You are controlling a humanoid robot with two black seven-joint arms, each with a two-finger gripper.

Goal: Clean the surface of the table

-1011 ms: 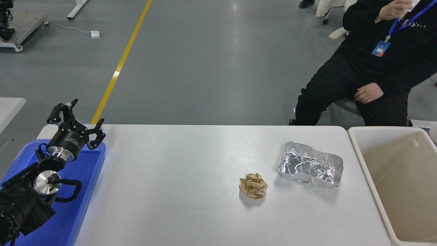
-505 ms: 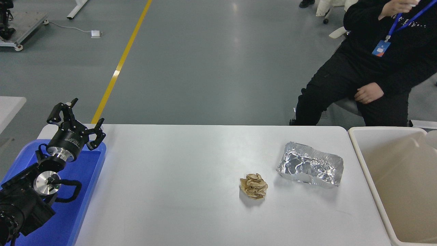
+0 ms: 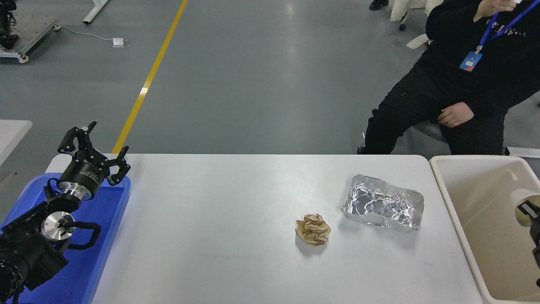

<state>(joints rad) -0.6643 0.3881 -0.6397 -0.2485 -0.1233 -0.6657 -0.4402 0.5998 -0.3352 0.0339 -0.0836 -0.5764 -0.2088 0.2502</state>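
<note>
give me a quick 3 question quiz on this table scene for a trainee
1. True or false: the crumpled brown paper ball lies inside the beige bin.
2. Which item lies nearer the beige bin: A) the paper ball, B) the crushed foil tray?
3. Fill in: the left pincer hangs over the far end of the ____ tray.

Key:
1. False; it lies on the table surface, apart from the bin.
2. B; the foil tray lies to the right of the paper ball.
3. Blue; the pincer is open and holds nothing.
</note>
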